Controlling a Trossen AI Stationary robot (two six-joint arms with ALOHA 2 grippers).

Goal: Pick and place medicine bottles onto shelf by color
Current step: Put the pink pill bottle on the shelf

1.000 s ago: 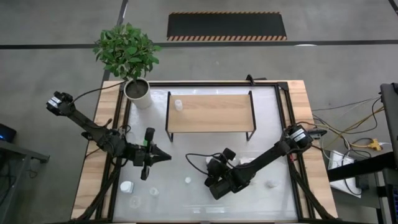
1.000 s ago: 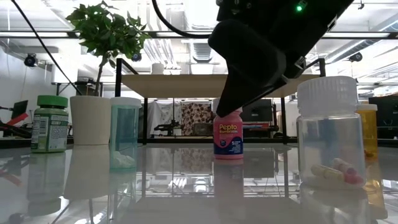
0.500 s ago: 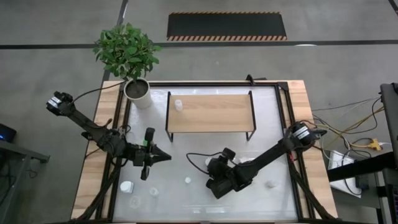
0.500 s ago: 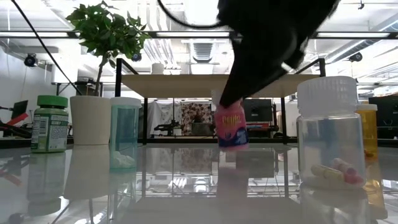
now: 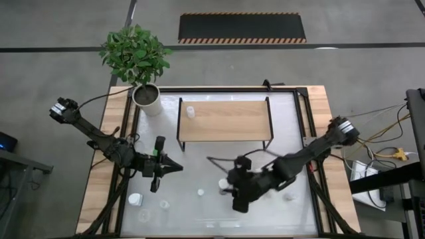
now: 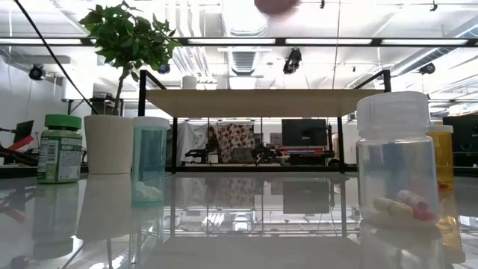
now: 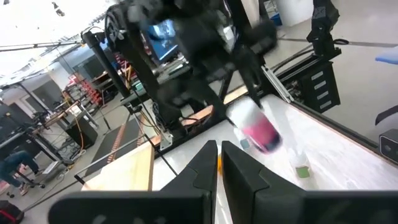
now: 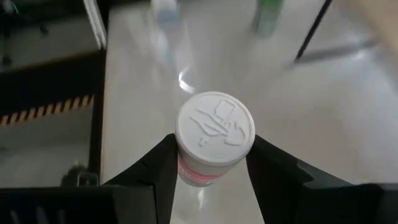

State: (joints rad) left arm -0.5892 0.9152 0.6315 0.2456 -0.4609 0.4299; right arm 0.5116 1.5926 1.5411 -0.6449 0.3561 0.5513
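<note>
The glossy white table (image 5: 199, 212) sits inside a black border with wood strips at either side, on a grey concrete floor; level across it, a workshop with monitors and benches shows behind.

At the left rear corner stands a potted plant (image 5: 136, 56) in a pale pot. The left gripper (image 5: 174, 167) rests over the left part of the table, its fingers pressed together and holding nothing. Near the front left lie a small white bottle (image 5: 135, 198) and a clear jar (image 5: 144, 215); in the low view a green-capped bottle (image 6: 60, 148) and a teal-tinted vial (image 6: 150, 159) stand there.

The shelf (image 5: 224, 120) spans the rear middle, one white bottle (image 5: 190, 111) at its left end, the rest of the board bare.

Right of centre, the right gripper (image 5: 226, 188) has its fingers clamped on the pink bottle (image 8: 214, 134) with a white cap, lifted clear of the surface. Open table lies beneath it.

At the front right, a clear jar holding a few capsules (image 6: 396, 161) stands before an orange bottle (image 6: 441, 155).
</note>
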